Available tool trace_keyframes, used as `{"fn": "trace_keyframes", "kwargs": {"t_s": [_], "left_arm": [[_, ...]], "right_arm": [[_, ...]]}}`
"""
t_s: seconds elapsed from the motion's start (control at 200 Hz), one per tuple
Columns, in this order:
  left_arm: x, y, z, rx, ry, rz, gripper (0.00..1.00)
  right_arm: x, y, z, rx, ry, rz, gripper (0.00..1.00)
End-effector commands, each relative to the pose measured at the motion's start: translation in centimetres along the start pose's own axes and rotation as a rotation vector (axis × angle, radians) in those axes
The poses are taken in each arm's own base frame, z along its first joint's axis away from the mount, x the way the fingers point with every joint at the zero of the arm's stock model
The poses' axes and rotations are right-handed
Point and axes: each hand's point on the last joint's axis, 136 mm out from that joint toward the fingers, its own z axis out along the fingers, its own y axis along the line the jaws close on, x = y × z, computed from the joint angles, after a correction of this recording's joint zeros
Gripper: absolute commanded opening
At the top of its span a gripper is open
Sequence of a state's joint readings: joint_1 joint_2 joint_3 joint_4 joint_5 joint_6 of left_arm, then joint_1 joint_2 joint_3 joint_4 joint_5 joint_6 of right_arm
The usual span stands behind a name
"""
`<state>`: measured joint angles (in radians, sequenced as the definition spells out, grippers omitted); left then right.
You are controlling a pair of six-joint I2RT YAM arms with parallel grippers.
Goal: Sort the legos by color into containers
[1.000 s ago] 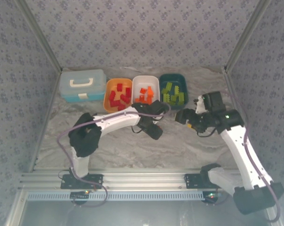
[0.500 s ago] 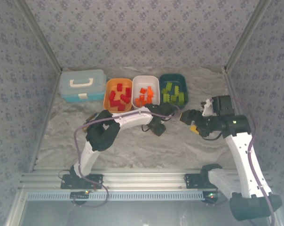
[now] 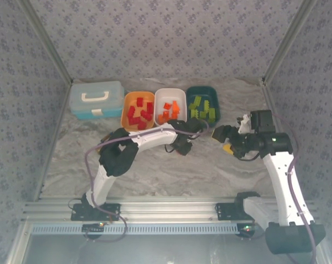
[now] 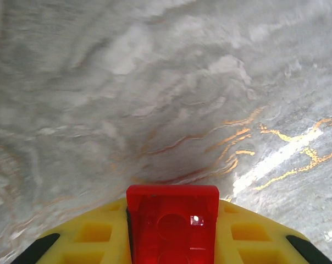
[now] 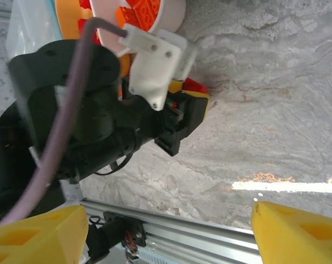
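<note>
Tabletop (image 3: 210, 170) of grey-veined marble spreads under both my arms. At its far left stands a light blue case (image 3: 95, 99) with a white handle. To its right, side by side, sit the orange tray (image 3: 126, 113), the white tray (image 3: 170, 91) and the teal tray (image 3: 202, 88). My right hand (image 5: 166, 220) hangs open, empty, right of my left. My left hand (image 4: 172, 209) is closed on one red lego (image 4: 171, 234) just above the tabletop, on the near side of the white tray. Red legos (image 3: 138, 114) lie in the orange tray, orange legos (image 3: 169, 111) in the white, green legos (image 3: 203, 109) in the teal.
</note>
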<state>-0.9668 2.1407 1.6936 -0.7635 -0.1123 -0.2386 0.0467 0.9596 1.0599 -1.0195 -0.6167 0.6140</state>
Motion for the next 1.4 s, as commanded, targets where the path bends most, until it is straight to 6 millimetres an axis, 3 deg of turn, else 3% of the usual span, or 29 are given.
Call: {"fn": "trace_keyframes", "kwargs": {"t_s": [0.0, 0.13, 0.335, 0.49, 0.665, 0.71, 1.069, 1.339, 1.394], "left_arm": [[-2.5, 3.2, -5.9, 0.013, -0.115, -0.148, 0.26], [-3.8, 7.6, -8.9, 0.012, -0.166, -0.293, 0.27], [-4.7, 15.8, -11.4, -0.03, -0.236, -0.542, 0.27], [-4.8, 21.0, -10.0, -0.066, -0.216, -0.681, 0.28], [-3.4, 26.0, -6.9, -0.181, -0.129, -0.773, 0.3], [-4.0, 27.1, -6.8, -0.184, -0.143, -0.791, 0.31], [-3.6, 31.2, -1.7, -0.256, -0.027, -0.796, 0.32], [-3.3, 30.9, -0.4, -0.222, 0.006, -0.796, 0.32], [-3.1, 30.8, -0.3, -0.217, 0.01, -0.797, 0.37]], "right_arm": [[-0.9, 0.8, 0.7, -0.067, 0.002, -0.003, 0.8], [-1.6, 1.9, 1.5, -0.081, 0.013, -0.045, 0.81], [-3.9, 6.7, 3.6, -0.064, -0.088, -0.221, 0.8], [-6.4, 10.0, 5.9, -0.059, -0.126, -0.312, 0.79], [-7.6, 13.1, 7.6, -0.057, -0.107, -0.404, 0.78], [-7.8, 13.6, 7.7, -0.061, -0.107, -0.408, 0.78], [-6.8, 12.8, 8.0, -0.04, -0.076, -0.387, 0.79], [-6.9, 12.2, 8.2, -0.022, -0.068, -0.37, 0.79], [-6.9, 12.2, 8.2, -0.022, -0.067, -0.367, 0.79]]}}
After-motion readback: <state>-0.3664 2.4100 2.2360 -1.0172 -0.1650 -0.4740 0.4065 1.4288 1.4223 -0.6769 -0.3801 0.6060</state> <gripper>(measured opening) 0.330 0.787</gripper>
